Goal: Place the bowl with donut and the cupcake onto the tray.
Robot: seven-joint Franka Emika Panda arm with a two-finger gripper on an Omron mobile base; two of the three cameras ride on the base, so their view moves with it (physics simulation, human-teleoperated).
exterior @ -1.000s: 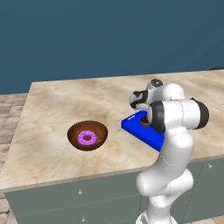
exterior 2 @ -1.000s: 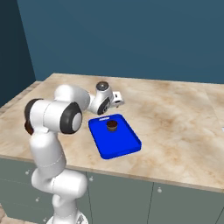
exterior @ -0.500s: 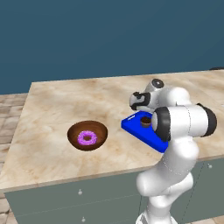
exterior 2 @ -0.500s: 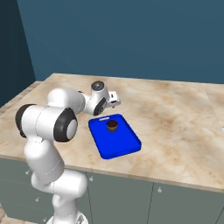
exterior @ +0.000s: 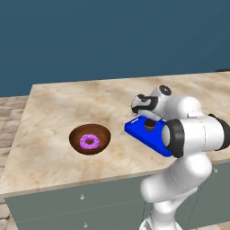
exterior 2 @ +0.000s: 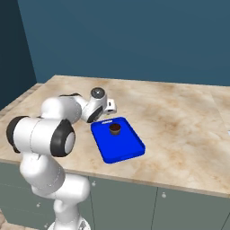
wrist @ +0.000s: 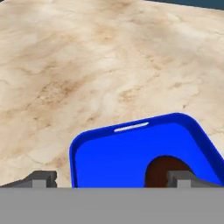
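The dark-brown bowl (exterior: 90, 139) sits on the counter with the pink-iced donut (exterior: 90, 142) inside it, well left of the arm. To its right lies the blue tray (exterior: 139, 131), and the small chocolate cupcake (exterior: 149, 125) stands on it. My gripper (exterior: 137, 108) hovers over the tray's far end, above and beside the cupcake. In the hand view the gripper (wrist: 111, 179) is open. Its fingertips (wrist: 41, 178) are spread wide over the tray (wrist: 118, 157), with the cupcake (wrist: 162, 168) close to the right one. The gripper holds nothing.
The marble counter (exterior: 54, 103) stretches wide around the bowl and behind the tray. Its front edge runs just below the bowl and tray, with grey cabinet fronts (exterior: 67, 206) underneath. My own elbow (exterior: 195, 134) covers the tray's near right part.
The hand has shifted left above the tray's end. The arm's elbow has swung lower and closer to the cameras. The bowl, the donut and the cupcake have stayed where they were.
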